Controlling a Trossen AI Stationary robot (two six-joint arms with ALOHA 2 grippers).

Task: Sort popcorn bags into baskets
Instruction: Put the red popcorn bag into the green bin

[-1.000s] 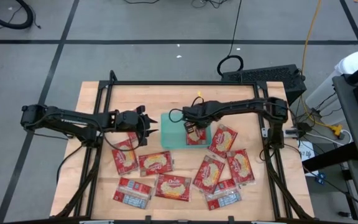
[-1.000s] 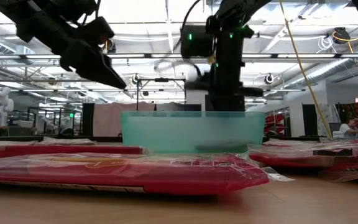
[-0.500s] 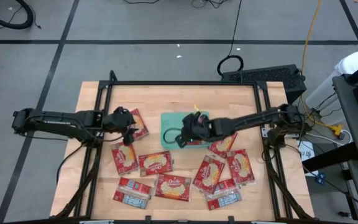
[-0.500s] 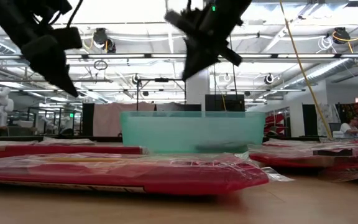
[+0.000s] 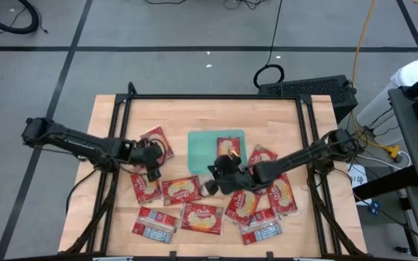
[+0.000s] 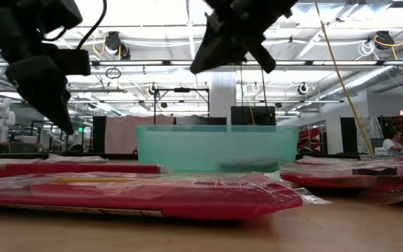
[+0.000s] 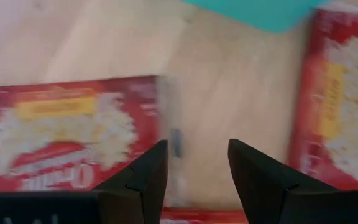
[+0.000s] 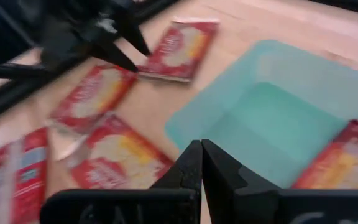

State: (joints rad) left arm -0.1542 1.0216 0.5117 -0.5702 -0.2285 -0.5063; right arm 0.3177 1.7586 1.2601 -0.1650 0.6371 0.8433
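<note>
The teal tray [image 5: 200, 154] sits mid-table with one red popcorn packet [image 5: 229, 148] lying flat inside it. Several more packets lie flat on the wood, such as one [image 5: 181, 190] near the tray's near-left corner and one [image 5: 155, 140] to the tray's left. My left gripper [image 7: 194, 168] is open and empty. It hovers left of the tray, over bare wood between two packets [image 7: 61, 143] [image 7: 347, 112]. My right gripper [image 8: 201, 163] is shut and empty, raised just off the tray's near edge [image 5: 215, 177].
A cluster of packets [image 5: 267, 196] covers the near right part of the table, and others [image 5: 157, 223] lie by the near edge. A dark frame [image 5: 118, 130] runs round the tabletop. Bare wood lies beyond the tray, toward the far edge.
My right gripper has risen out of the tray and swung toward the near edge, and a packet stays lying in the tray. My left gripper has drawn back from the tray's left edge toward the table's left and near side, tipping its fingers downward.
</note>
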